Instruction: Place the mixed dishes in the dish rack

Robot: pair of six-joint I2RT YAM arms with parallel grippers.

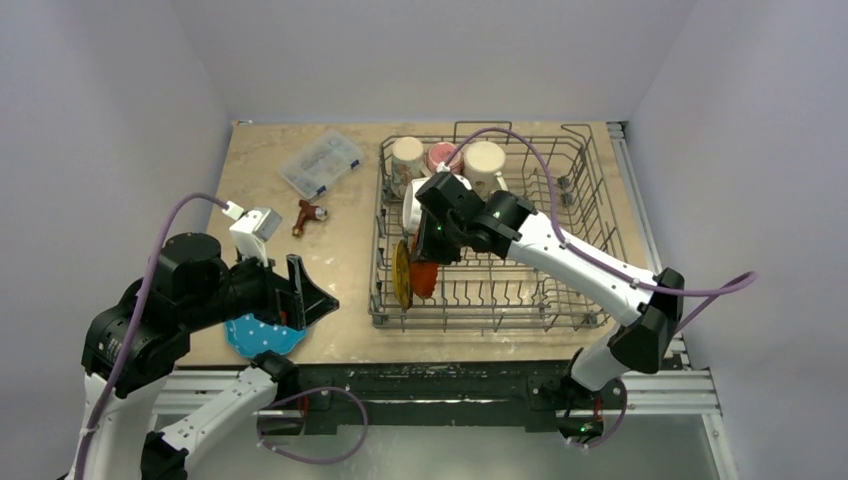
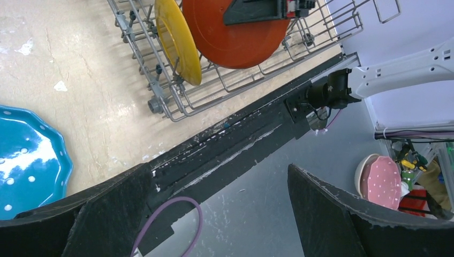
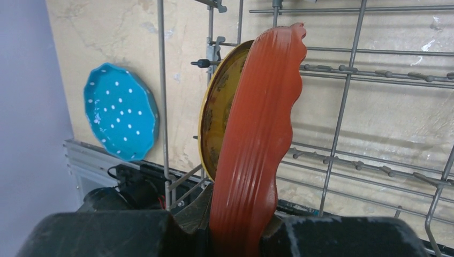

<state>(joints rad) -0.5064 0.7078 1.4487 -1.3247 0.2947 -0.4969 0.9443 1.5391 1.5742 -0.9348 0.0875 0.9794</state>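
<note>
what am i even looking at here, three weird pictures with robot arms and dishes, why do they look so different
All three pictures show one moment. The wide one looks down from above on two robot arms bolted at a table's near edge. The other two come from cameras on the wrists, so each shows its own jaws up close.

The right gripper is shut on the orange plate, holding it on edge inside the dish rack, right beside the yellow plate already standing there. Three mugs sit at the rack's far end.

The left gripper is open and empty. The blue dotted plate lies flat on the table, still waiting. A clear plastic box and a small red-brown tool lie further back.
</note>
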